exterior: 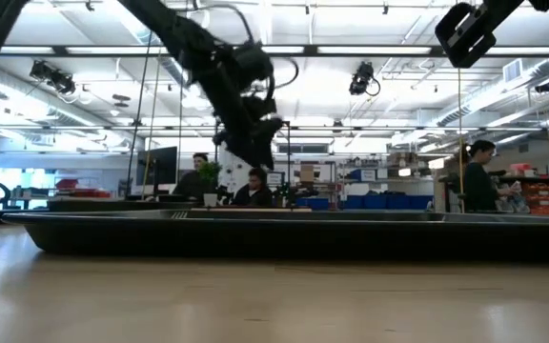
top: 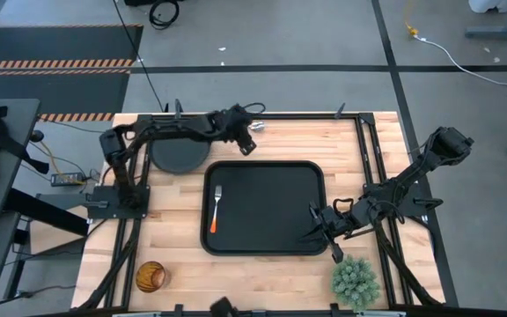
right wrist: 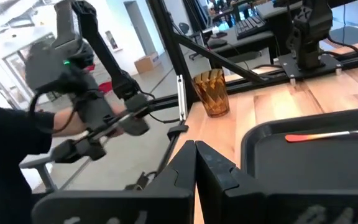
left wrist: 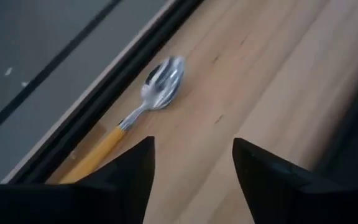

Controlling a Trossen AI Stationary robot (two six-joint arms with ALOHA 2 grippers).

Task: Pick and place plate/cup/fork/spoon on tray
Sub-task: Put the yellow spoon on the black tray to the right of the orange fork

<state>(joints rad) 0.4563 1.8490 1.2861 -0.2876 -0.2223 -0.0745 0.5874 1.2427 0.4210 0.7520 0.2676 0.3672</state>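
Observation:
The black tray lies mid-table with the orange-handled fork on its left part. The spoon lies on the wood by the table's far edge, bowl up. My left gripper is open just on the near side of the spoon, touching nothing. The round black plate lies left of it. The amber cup stands upright at the near left and also shows in the right wrist view. My right gripper is shut and empty by the tray's near right corner.
A green spiky plant stands at the near right, close to my right arm. The arms' black frame rails run along the table's sides. A person's sleeve and a handled rig show beyond the table's near side.

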